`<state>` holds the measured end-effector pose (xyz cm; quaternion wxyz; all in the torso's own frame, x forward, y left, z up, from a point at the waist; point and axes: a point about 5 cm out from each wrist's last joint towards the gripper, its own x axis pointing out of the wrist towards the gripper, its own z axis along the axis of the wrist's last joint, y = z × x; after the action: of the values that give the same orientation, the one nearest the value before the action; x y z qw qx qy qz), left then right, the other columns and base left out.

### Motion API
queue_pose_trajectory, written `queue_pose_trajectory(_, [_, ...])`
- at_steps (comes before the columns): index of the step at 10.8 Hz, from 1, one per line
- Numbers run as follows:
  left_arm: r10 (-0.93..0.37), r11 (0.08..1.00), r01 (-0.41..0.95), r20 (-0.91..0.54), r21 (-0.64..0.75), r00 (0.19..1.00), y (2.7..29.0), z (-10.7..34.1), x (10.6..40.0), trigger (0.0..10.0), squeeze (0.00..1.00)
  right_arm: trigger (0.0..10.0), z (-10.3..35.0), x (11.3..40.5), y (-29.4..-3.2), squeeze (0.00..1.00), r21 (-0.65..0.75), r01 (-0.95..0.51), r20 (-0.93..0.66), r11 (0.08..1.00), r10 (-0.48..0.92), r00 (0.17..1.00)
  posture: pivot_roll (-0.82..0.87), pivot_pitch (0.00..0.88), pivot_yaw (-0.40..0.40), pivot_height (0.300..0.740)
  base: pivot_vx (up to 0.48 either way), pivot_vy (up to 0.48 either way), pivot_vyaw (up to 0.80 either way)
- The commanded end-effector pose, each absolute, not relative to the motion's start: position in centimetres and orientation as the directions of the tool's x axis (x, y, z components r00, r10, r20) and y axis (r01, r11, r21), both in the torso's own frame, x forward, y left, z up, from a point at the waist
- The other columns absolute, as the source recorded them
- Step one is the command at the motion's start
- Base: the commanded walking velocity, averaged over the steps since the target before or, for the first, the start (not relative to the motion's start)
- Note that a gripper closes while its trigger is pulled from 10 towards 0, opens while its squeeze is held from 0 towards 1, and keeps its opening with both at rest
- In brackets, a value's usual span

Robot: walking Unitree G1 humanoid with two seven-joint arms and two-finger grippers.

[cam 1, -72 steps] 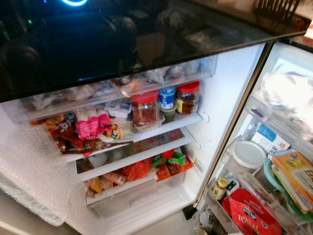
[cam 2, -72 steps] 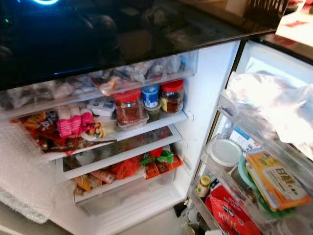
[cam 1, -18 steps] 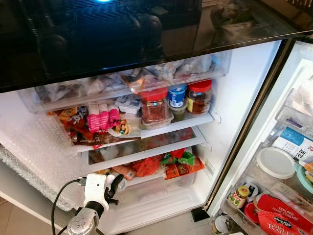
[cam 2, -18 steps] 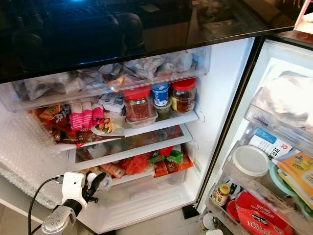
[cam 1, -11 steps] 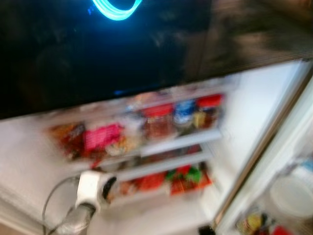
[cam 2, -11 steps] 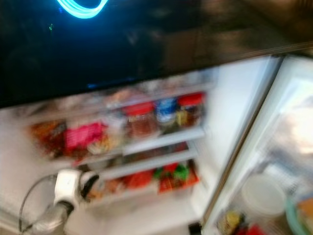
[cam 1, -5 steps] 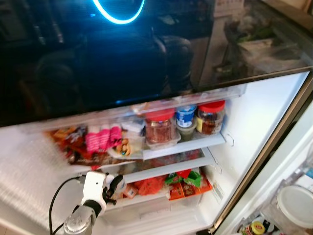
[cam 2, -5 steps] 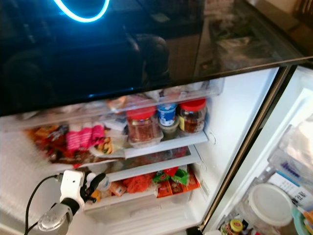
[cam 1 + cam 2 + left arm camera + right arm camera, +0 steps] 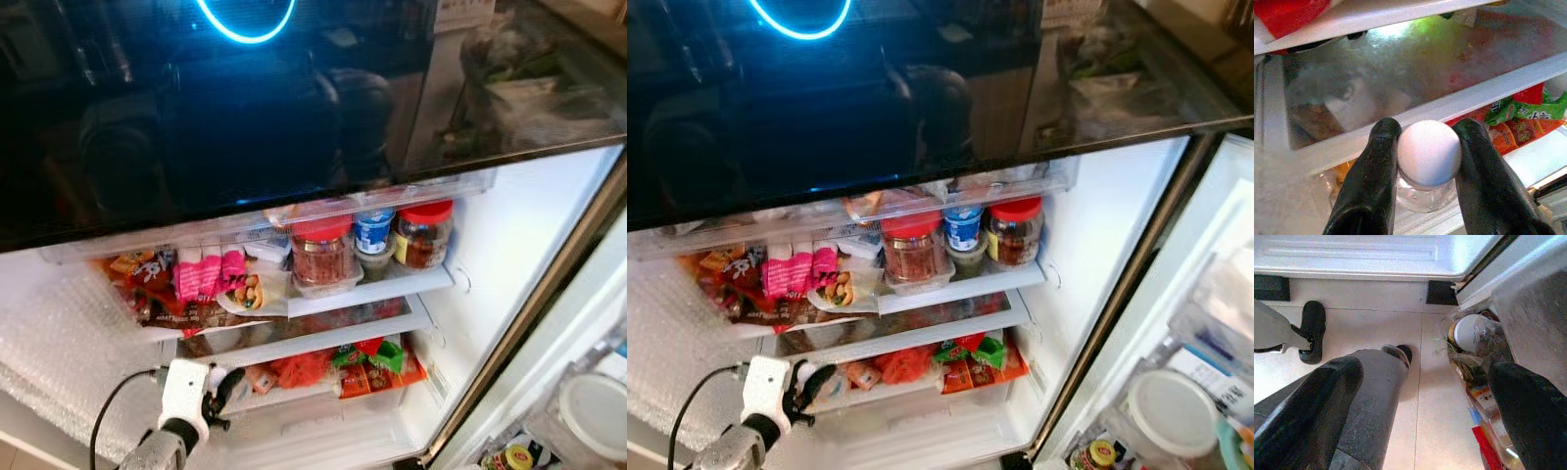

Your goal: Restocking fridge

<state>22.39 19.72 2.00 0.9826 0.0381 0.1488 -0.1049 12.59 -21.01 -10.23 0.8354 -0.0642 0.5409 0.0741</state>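
Observation:
The fridge (image 9: 509, 225) stands open before me, its shelves packed with food. My left gripper (image 9: 1427, 128) is shut on a small clear bottle with a white cap (image 9: 1428, 155), its two black fingers pressing the cap from both sides. In the left eye view that gripper (image 9: 220, 387) hovers low on the left, in front of the left end of the lower shelf (image 9: 323, 338). My right gripper (image 9: 1420, 396) hangs over the tiled floor with its fingers wide apart and nothing between them.
Red-lidded jars (image 9: 319, 257) and a blue-lidded tub (image 9: 372, 231) stand on the upper shelf, beside pink packets (image 9: 204, 274). Red and green packets (image 9: 377, 357) lie lower down. Door racks on the right hold a white-lidded container (image 9: 593, 411). Bubble wrap (image 9: 69, 362) covers the left.
The camera has tilted upward since the oldest frames. My left arm came up into view with the bottle; in the last half second it sank slightly lower and left.

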Motion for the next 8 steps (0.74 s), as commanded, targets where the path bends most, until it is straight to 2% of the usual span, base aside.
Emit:
queue_pose_trajectory(1, [-0.161, 0.981, 0.187, -0.311, 0.056, 0.937, 20.6, 2.1, 22.4, 10.0, 0.00, 10.0, -10.2, 12.7, -20.8, 0.00, -0.022, -0.226, -0.914, 0.974, 0.072, 0.399, 0.00, 0.000, 0.052, 0.740, 0.000, 0.000, 0.00])
queue_pose_trajectory(3, [-0.157, 0.981, 0.186, -0.315, 0.063, 0.936, 20.4, 2.2, 23.1, 10.0, 0.00, 10.0, -10.1, 13.0, -20.8, 0.00, -0.044, -0.332, -0.918, 0.942, 0.093, 0.386, -0.01, 0.000, 0.047, 0.740, 0.000, 0.000, 0.00])
queue_pose_trajectory(6, [-0.165, 0.979, 0.194, -0.306, 0.066, 0.937, 20.0, 2.3, 23.7, 10.0, 0.00, 10.0, -10.1, 13.0, -20.9, 0.00, -0.047, -0.375, -0.925, 0.926, 0.102, 0.367, -0.01, 0.000, 0.042, 0.740, 0.000, 0.000, 0.00])
queue_pose_trajectory(8, [-0.170, 0.978, 0.199, -0.310, 0.064, 0.936, 19.8, 2.1, 23.6, 10.0, 0.00, 10.0, -10.1, 13.0, -20.9, 0.00, -0.059, -0.440, -0.931, 0.896, 0.110, 0.348, -0.01, 0.000, 0.039, 0.722, 0.000, 0.000, 0.00])
